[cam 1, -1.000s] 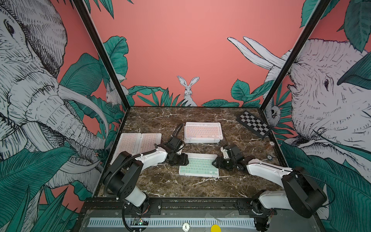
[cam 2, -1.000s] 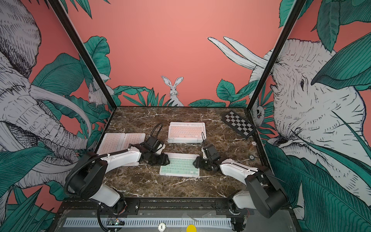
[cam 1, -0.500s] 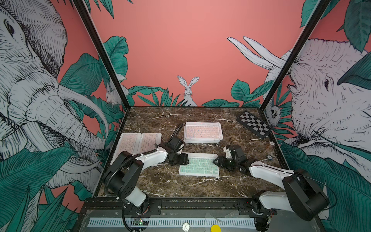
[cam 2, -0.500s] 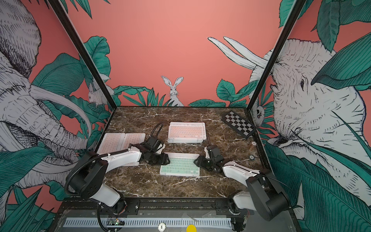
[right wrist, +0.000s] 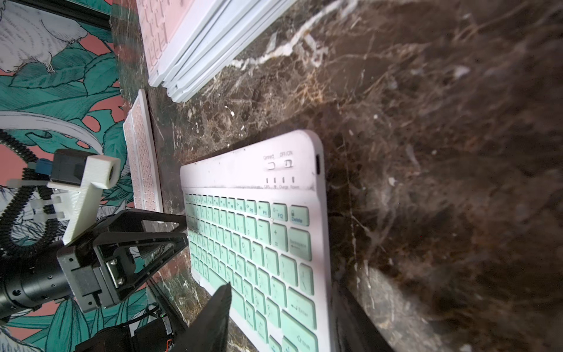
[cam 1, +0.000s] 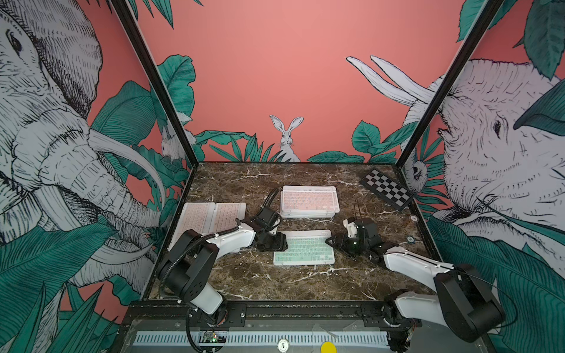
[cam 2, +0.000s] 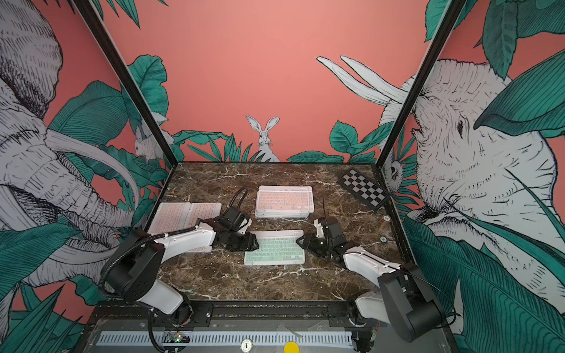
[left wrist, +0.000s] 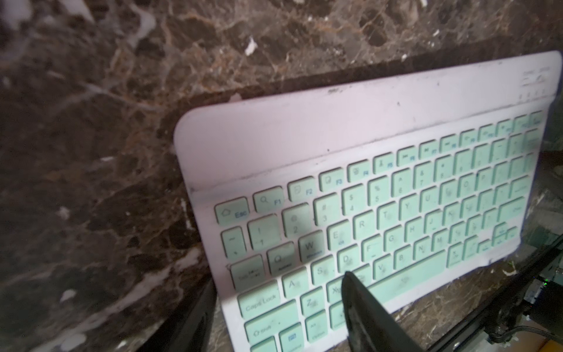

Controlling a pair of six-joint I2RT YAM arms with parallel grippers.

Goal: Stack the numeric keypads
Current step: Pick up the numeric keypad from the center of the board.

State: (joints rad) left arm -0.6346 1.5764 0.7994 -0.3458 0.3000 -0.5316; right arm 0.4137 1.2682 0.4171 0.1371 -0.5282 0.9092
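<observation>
Keypad (cam 1: pixel 304 249), flat white plastic with mint-green keys, lies centre, nearer than pink-keyed keypad stack (cam 1: pixel 308 200). Left gripper (cam 1: pixel 282 243) straddles its left edge; right gripper (cam 1: pixel 330 243) straddles right edge, jaws apart, presumably for level lift.

Left claw (cam 1: pixel 283 242) part open, right claw (cam 1: pixel 329 242) opposite (both arms low)
</observation>
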